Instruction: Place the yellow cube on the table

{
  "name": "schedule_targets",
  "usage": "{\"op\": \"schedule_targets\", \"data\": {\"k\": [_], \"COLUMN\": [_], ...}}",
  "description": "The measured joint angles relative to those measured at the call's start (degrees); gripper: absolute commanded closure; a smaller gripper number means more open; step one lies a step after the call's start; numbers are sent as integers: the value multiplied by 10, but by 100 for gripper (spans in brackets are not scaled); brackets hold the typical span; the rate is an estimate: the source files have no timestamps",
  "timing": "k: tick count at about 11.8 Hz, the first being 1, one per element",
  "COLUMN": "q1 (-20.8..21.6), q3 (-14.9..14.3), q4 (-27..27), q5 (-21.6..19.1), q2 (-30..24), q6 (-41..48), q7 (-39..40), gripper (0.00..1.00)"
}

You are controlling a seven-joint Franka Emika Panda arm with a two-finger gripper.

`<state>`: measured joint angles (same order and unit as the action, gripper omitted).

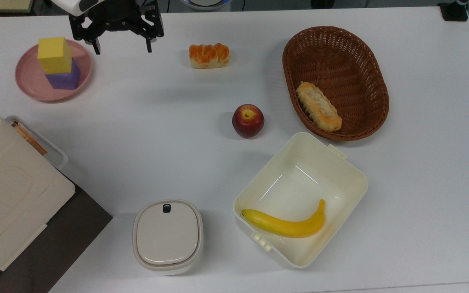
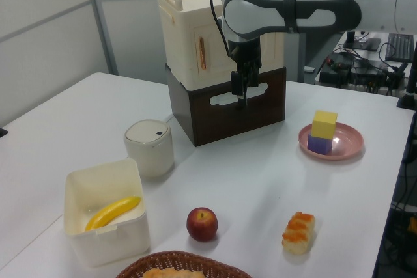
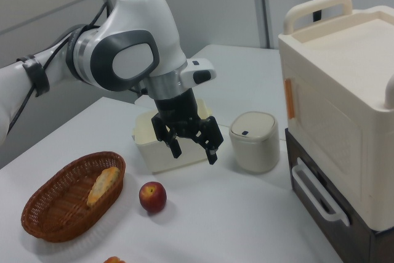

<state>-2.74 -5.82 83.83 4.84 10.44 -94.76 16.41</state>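
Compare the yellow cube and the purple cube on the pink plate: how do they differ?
Colour: the yellow cube is yellow, the purple cube purple. Position: the yellow cube sits on top of the purple cube, which rests directly on the pink plate. Visibility: the yellow cube's top face is bare, while the purple cube's top is covered. Both are plain blocks of similar size, untouched by the open gripper.
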Motion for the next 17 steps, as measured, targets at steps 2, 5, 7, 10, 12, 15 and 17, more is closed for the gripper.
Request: {"op": "schedule_targets", "data": {"k": [2,5,7,10,12,15,17], "q1": [0,-1,-4,-47,-87,-145,-188], "q3": [-1,-3,-5,-5,-6,-7,-8], "q4": [0,0,-1,21,56,117,140], "q5": [0,0,0,0,0,0,0], "q2": [0,-1,-5,-35,-74,-118,-122], "q6": [0,0,0,10,17,18,18], "q7": [0,0,0,33,65,148,198], "gripper": [0,0,0,0,0,0,0]}}
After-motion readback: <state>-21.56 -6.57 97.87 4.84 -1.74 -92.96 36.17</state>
